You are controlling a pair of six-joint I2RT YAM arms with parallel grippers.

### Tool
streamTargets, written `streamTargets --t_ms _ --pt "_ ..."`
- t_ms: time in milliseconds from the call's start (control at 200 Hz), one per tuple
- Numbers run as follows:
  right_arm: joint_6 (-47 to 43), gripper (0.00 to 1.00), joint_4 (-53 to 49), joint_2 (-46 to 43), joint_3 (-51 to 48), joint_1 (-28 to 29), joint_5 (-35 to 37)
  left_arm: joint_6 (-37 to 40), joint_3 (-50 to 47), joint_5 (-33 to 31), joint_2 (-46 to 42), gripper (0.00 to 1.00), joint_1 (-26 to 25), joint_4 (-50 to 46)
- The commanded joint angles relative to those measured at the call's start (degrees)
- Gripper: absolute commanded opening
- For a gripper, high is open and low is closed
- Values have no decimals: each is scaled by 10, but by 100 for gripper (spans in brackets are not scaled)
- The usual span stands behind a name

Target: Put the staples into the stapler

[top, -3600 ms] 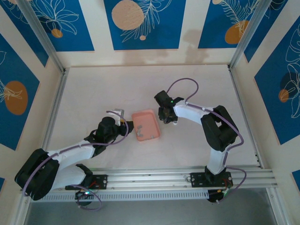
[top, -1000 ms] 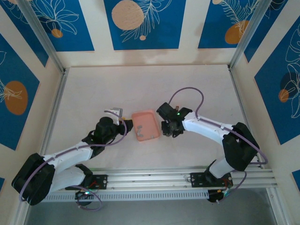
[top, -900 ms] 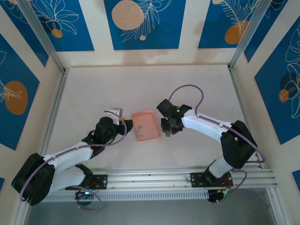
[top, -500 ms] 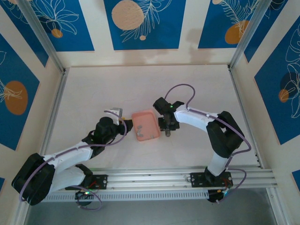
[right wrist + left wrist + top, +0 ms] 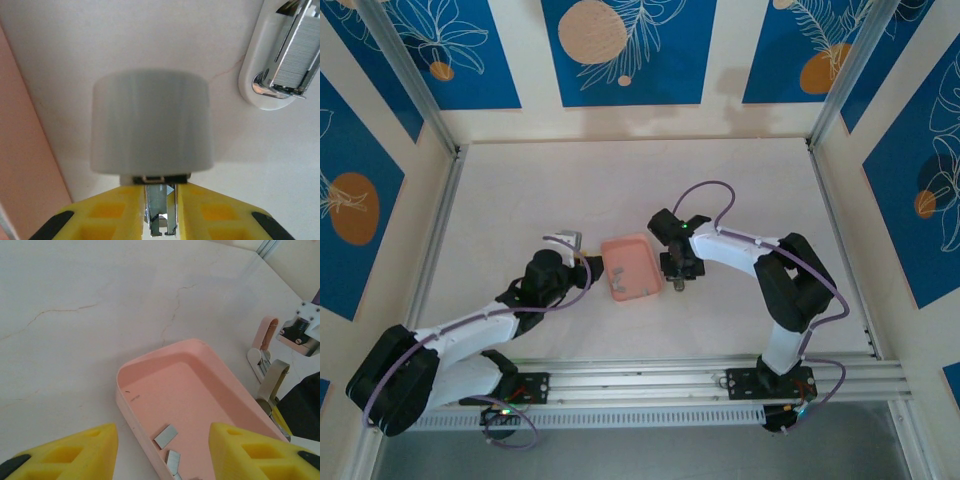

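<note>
Silver staples (image 5: 161, 217) sit pinched in the right gripper (image 5: 161, 200), near the opened stapler (image 5: 277, 55), seemingly ready for loading; the left gripper (image 5: 160, 440) hangs open beside the pink tray (image 5: 160, 350), holding nothing

Robot cell in a lab.
Blue printed panels (image 5: 630, 50), aluminium rails (image 5: 650, 380), robot arms (image 5: 740, 245) bolted at the bench (image 5: 620, 190) edge.
</note>
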Motion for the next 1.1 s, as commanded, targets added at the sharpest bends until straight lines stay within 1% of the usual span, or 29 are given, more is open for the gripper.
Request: streamTargets --t_ms 0,165,270,410,560,860,980,1095 --pt "3 23 -16 7 8 -3 1 12 -6 -5 2 51 3 1" --pt "6 22 -13 1 2 -3 -5 11 -6 -4 3 51 3 1" --pt "3 23 -2 -11 -4 1 -12 11 -6 -3 3 51 3 1" --pt "3 23 41 -57 -31 7 -38 9 -8 -2 3 51 3 0" --pt "4 23 60 -93 -51 10 -53 9 -7 -1 4 51 3 3" --pt "9 24 41 -88 -54 5 -45 9 -8 1 2 51 3 4" --pt "11 26 19 -77 -47 8 -46 10 -9 -1 -2 51 3 1" --pt "16 26 -6 -74 -45 18 -41 9 -9 -1 -1 51 3 2"
